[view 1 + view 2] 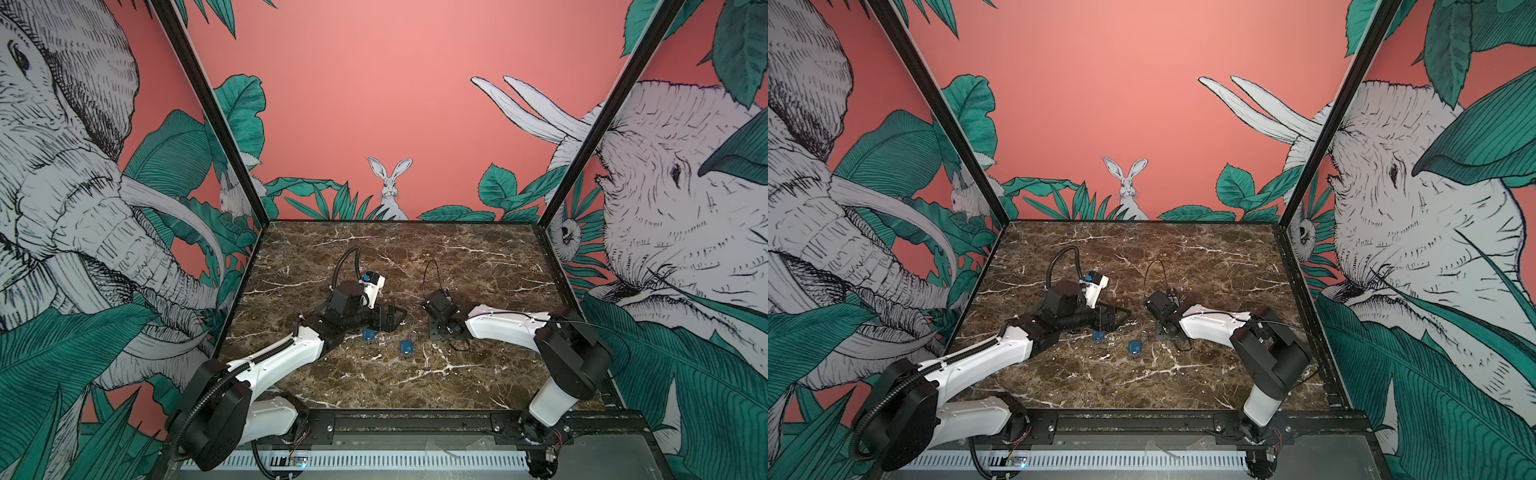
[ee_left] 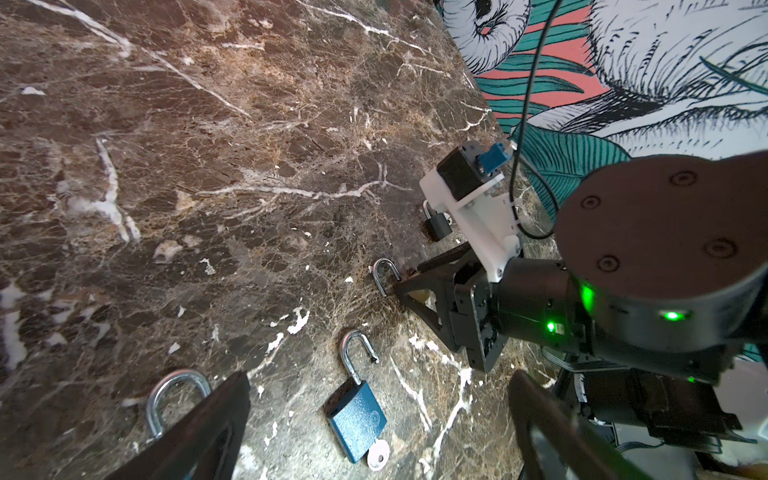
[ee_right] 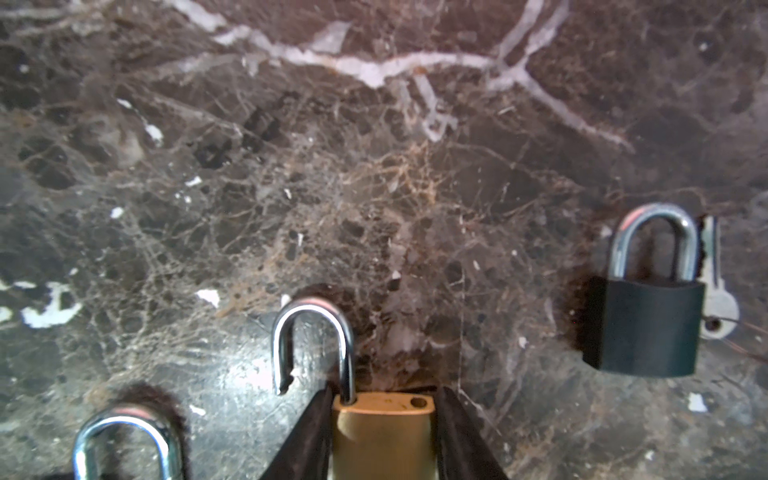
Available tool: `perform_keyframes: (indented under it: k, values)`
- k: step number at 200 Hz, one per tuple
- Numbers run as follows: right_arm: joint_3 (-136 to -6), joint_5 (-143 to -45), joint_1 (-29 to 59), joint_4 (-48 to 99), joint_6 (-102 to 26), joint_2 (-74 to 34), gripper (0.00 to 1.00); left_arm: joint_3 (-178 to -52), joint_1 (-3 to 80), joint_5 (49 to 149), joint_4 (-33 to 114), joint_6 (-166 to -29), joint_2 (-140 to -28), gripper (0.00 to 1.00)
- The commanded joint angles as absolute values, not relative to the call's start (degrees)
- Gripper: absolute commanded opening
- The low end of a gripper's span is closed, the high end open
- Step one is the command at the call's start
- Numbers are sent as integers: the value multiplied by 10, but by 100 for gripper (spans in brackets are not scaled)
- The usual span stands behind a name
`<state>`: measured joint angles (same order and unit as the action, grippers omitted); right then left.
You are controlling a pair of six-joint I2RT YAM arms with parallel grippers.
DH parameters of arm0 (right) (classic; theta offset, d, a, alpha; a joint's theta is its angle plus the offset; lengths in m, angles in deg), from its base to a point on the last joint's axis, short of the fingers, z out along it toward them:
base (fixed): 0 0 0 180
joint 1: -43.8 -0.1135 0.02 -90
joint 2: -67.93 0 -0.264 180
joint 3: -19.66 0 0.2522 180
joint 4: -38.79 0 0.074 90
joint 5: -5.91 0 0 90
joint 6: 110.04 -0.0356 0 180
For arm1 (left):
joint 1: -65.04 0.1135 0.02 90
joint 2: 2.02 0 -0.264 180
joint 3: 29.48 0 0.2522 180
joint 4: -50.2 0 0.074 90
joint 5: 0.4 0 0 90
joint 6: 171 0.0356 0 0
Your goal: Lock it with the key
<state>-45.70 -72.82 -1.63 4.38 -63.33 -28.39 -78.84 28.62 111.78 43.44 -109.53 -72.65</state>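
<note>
Both top views: left gripper [image 1: 394,320] low over the marble table [image 1: 478,266], jaws spread wide, nothing in them. Right gripper [image 1: 432,332] is down at the surface facing it. The keyed blue padlock [image 1: 406,347] lies between them toward the front edge, the other blue padlock [image 1: 369,334] just beside the left arm's wrist. Keys too small to read here; the lock under the right gripper is hidden. Left wrist view: keyed blue padlock [image 2: 356,417] flat, shackle sprung, key [image 2: 378,455] seated in its base. The other blue one shows only a shackle behind a finger. A black padlock [image 2: 438,224] sits past the right gripper. Right wrist view: brass padlock [image 3: 382,432] lies flat between the right fingers [image 3: 309,444], shackle swung open. The fingers are close against both flanks, but I cannot tell whether they pinch. Black padlock [image 3: 648,324] has its shackle down, with a loose key [image 3: 717,299] touching its side. The brass keyway end is cut off by the frame and no key for it is visible. Risks, as I judge them: smooth brass on polished stone may skate or twist as the jaws meet. The free shackle leg could miss its hole when pressed home. The loose key may belong to the black lock, not the brass.
</note>
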Motion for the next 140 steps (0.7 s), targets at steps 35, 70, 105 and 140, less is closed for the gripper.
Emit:
perform_keyframes:
  k: [35,70,105,140]
  values:
    - [-425,-761,-18,60,-615,-292,35,-801,289,1132,452,-1095,-737,97]
    - [-427,-755,-11,68,-579,-281,31,-808,289,1137,455,-1097,-756,97]
    - [-428,-809,12,119,-490,-244,30,-819,289,1147,466,-1101,-780,96]
    - [-456,-853,29,109,-423,-213,26,-820,289,1149,484,-1102,-802,94]
